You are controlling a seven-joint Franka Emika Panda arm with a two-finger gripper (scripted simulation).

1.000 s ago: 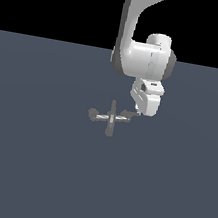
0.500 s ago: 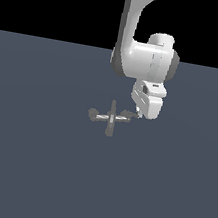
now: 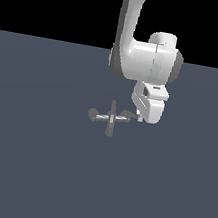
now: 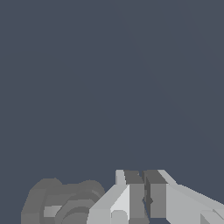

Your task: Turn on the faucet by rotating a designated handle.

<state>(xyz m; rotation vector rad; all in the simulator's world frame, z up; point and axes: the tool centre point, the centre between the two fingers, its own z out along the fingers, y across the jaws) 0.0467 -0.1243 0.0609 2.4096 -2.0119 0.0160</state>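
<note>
Both gripper (image 4: 143,199) fingers nearly meet — clenched, holding nothing — just beside the handle (image 3: 127,116).

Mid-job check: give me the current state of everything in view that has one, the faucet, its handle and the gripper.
faucet: standing on the floor, upright bar vertical, silver crossbar roughly level.
handle: at the crossbar's end on the exterior view's right, beside the gripper; contact cannot be told.
gripper: lowered next to the handle, fingers nearly together with only a narrow gap, nothing visibly between them.
</note>
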